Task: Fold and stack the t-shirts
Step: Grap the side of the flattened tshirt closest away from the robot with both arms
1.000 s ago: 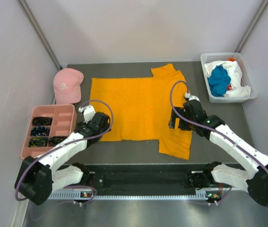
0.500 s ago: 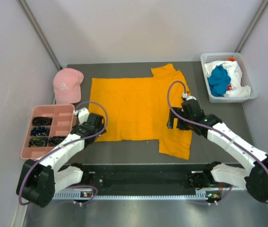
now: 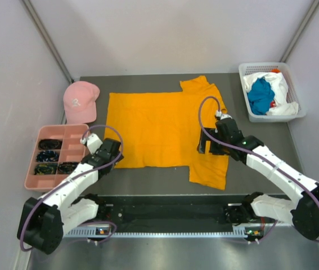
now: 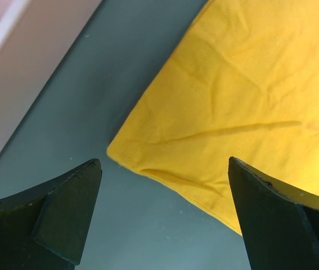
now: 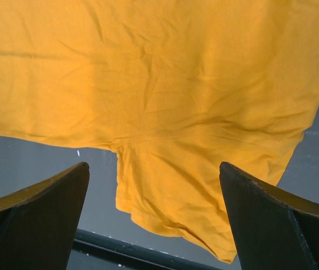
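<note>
Leftward went the left hand (image 4: 163, 162), spread wide and empty, just off the lower left corner of the bright orange-yellow cloth t-shirt (image 3: 159, 129). The right hand (image 5: 153, 166) hung released above its lower right sleeve. That shirt lay flat mid-frame on the dark grey surface (image 3: 148, 180).

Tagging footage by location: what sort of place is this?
Probably a robot lab cell: bare grey walls box in the table, and a left arm and right arm are mounted at its edge.
</note>
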`<state>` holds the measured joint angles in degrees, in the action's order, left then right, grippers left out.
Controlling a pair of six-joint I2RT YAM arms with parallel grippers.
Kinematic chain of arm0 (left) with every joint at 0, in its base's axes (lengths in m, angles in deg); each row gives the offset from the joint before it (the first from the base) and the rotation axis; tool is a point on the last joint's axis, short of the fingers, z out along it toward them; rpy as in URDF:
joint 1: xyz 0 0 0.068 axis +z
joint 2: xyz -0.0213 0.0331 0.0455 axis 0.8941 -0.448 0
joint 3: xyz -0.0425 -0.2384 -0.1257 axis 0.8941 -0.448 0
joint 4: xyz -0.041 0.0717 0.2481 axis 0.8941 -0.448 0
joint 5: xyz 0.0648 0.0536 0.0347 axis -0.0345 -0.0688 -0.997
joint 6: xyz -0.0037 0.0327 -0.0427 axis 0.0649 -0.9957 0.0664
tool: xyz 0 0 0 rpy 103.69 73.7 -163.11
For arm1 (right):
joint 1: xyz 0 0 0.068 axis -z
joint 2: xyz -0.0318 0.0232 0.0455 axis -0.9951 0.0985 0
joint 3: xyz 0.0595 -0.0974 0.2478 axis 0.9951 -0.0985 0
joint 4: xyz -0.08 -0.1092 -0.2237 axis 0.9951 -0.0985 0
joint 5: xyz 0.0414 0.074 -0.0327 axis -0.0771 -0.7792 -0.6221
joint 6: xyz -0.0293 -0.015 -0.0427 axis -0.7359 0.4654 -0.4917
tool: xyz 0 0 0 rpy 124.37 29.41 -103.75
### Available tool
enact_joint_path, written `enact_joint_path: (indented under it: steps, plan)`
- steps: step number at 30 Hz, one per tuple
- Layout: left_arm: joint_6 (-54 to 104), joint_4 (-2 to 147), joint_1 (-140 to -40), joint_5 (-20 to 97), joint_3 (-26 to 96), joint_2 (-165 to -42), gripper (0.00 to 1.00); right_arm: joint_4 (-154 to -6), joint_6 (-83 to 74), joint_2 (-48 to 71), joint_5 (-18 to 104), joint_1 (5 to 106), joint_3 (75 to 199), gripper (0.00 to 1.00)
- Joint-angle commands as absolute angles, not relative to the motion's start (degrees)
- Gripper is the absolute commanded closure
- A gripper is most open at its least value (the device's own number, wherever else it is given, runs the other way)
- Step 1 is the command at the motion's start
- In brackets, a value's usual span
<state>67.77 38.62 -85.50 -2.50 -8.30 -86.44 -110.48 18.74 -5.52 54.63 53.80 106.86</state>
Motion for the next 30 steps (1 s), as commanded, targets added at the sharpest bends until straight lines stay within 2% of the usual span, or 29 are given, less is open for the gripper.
enact_joint_path:
  steps: [1, 10, 16, 21, 27, 30]
  plan:
    - [75.2, 32.7, -85.2, -5.1, -9.6, -82.8, 0.02, -106.1, 17.9, -5.6, 52.5, 53.0, 107.5, 0.01]
    - [82.6, 27.4, -85.2, -10.0, -9.0, -81.7, 0.02, -104.9, 16.0, -4.3, 48.5, 53.1, 109.3, 0.01]
    - [85.7, 24.2, -85.2, -11.0, -8.5, -83.3, 0.1, -103.8, 15.5, -3.9, 47.8, 53.0, 109.1, 0.01]
    - [87.9, 23.4, -85.2, -11.2, -8.5, -83.6, 0.23, -103.0, 15.4, -3.1, 46.4, 53.0, 109.7, 0.01]
    - [90.4, 25.6, -85.2, -9.8, -10.2, -86.7, 0.32, -103.8, 14.8, -3.3, 46.3, 53.0, 110.4, 0.01]
    - [90.0, 29.5, -85.0, -7.6, -12.1, -87.8, 0.33, -104.2, 14.8, -3.8, 46.8, 53.1, 110.6, 0.01]
